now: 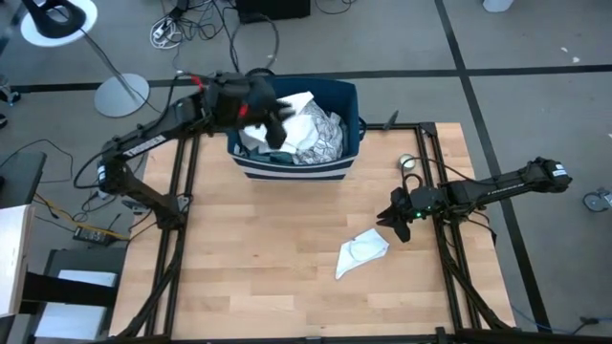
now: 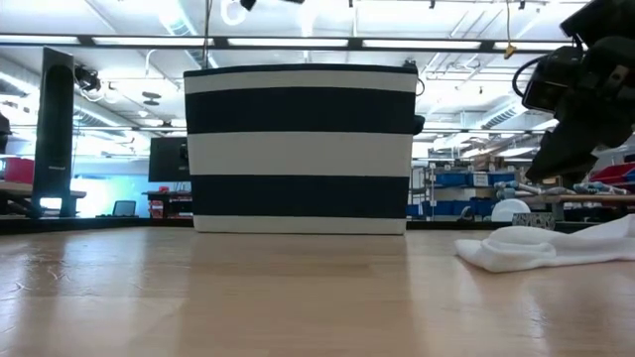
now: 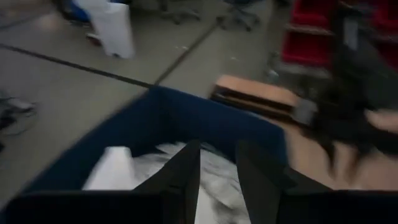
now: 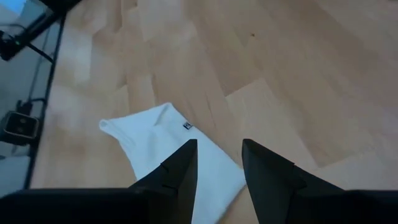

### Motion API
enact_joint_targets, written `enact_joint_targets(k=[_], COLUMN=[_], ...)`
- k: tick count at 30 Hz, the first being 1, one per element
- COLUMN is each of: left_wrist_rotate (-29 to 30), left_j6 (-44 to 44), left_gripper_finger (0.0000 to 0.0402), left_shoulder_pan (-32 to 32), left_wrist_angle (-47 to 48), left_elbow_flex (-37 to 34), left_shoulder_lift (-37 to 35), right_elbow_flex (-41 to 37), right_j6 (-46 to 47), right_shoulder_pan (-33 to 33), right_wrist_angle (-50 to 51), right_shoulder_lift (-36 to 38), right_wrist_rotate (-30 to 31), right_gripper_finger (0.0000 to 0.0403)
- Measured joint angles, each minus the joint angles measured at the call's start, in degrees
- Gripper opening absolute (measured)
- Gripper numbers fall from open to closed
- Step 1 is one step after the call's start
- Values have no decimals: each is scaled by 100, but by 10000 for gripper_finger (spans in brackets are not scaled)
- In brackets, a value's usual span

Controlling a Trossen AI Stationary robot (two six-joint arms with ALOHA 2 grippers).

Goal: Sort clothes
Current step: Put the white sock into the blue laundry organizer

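Even bright overhead light, ceiling strip lights (image 2: 298, 42) glaring across top of low view, soft faint shadows on wooden table (image 1: 287, 258), left wrist view heavily motion-blurred throughout, right wrist view soft at upper left, low view foreground tabletop slightly out of focus

Tabletop (image 1: 268, 277): pale wood planks, black frame rails down both long sides. Navy bin (image 1: 346, 143) with white stripe sits at 12 o'clock edge of tabletop; from low view it shows broad navy and white bands. Roll of tape (image 1: 408, 162) near 2 o'clock corner, beside rail. Off tabletop, grey floor (image 1: 516, 38) crossed by dark tape lines. White lamp base (image 1: 121, 95) at 10 o'clock; tangle of cables (image 1: 172, 29) near 11.
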State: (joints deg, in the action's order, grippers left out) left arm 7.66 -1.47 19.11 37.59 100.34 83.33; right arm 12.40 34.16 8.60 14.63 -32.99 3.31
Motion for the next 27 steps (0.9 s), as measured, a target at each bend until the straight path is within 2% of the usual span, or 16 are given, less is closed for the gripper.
enact_joint_targets(k=[6,11,14,21,27], left_wrist_rotate=[425,689,691,721,725], left_j6=[73,-181,-284,-381,-1086], left_gripper_finger=[106,106,106,106,106], left_shoulder_pan=[-1315,-2244,-2641,-3018,-3016], left_wrist_angle=[895,625,35,-2628,-3544], left_elbow_flex=[-83,-800,-1470,-3599,-4609], left_shoulder_lift=[-241,-406,-498,-684,-697], right_elbow_flex=[0,0,2,7,9], right_j6=[175,366,-57,-1693,-1932], right_shoulder_pan=[0,0,0,169,553], right_wrist_angle=[-140,-379,-798,-2638,-2593], right_shoulder_lift=[0,-9,-84,-658,-1562], right_wrist_rotate=[-38,-46,-79,-433,-453], right_gripper_finger=[127,128,127,128,127])
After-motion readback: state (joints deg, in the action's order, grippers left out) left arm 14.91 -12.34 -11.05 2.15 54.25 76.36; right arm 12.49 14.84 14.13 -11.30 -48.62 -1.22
